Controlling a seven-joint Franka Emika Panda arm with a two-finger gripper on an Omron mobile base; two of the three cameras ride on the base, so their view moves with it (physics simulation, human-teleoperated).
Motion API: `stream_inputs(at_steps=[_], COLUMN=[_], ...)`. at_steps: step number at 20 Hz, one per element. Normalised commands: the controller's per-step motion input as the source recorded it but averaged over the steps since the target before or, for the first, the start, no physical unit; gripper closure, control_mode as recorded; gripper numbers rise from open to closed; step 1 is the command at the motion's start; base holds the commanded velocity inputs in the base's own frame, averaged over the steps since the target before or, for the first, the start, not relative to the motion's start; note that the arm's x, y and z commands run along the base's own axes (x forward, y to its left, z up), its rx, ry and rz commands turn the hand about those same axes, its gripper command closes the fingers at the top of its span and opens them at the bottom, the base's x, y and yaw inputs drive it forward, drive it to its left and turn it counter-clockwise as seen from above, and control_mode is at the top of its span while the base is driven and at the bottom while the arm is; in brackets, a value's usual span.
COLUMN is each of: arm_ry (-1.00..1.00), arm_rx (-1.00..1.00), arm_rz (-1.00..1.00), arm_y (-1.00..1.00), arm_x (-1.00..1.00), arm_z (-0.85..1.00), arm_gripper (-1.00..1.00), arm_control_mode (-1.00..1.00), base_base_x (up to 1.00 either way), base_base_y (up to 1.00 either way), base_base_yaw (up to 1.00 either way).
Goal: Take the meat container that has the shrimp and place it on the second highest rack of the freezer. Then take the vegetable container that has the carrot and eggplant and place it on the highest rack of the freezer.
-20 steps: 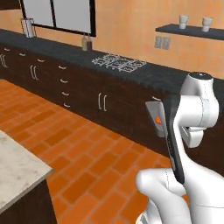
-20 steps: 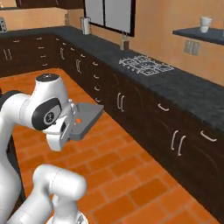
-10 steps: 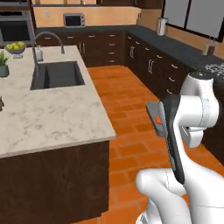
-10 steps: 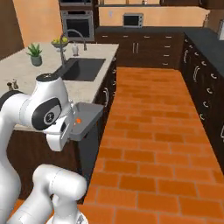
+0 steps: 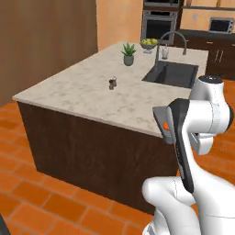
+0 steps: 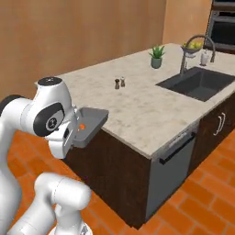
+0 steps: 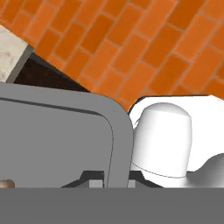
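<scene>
The meat container [image 6: 92, 122] is a flat grey tray held out level beside my arm, at about the height of the island's counter edge. The shrimp [image 6: 81, 127] is a small orange lump at the tray's near end. In the left base view the tray [image 5: 178, 142] shows edge-on against my forearm, with the shrimp [image 5: 166, 126] an orange spot on it. My gripper [image 7: 105, 181] is shut on the tray's rim [image 7: 119, 144], above the brick floor. The freezer and the vegetable container are out of view.
A kitchen island [image 5: 92, 98] with a pale stone top stands just ahead. It bears a sink [image 5: 170, 73] with faucet [image 6: 195, 46], a potted plant [image 5: 129, 53] and small shakers [image 6: 120, 83]. A dishwasher front [image 6: 172, 172] faces the brick floor [image 6: 202, 202]. A wood-panel wall [image 5: 46, 41] rises behind.
The whole picture has swung as the base turned, from the wall counters to the island. The tray stays in the gripper in the same pose against the arm.
</scene>
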Motion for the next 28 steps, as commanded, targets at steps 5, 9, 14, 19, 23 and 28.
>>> stream_inputs(at_steps=[5,9,14,19,23,28], arm_ry=[0.00,0.00,0.00,0.00,0.00,0.00], arm_rx=[0.00,0.00,0.00,0.00,0.00,0.00], arm_rz=[0.00,0.00,0.00,0.00,0.00,0.00], arm_y=[0.00,0.00,0.00,0.00,0.00,0.00], arm_x=[0.00,0.00,0.00,0.00,0.00,0.00], arm_z=[0.00,0.00,0.00,0.00,0.00,0.00], arm_gripper=[1.00,1.00,1.00,1.00,1.00,1.00], arm_control_mode=[1.00,1.00,1.00,1.00,1.00,1.00], base_base_x=[0.00,0.03,0.31,0.71,0.65,0.90], base_base_y=[0.00,0.00,-0.25,-0.91,-0.89,-0.32], base_base_yaw=[1.00,1.00,0.83,0.42,0.15,0.02])
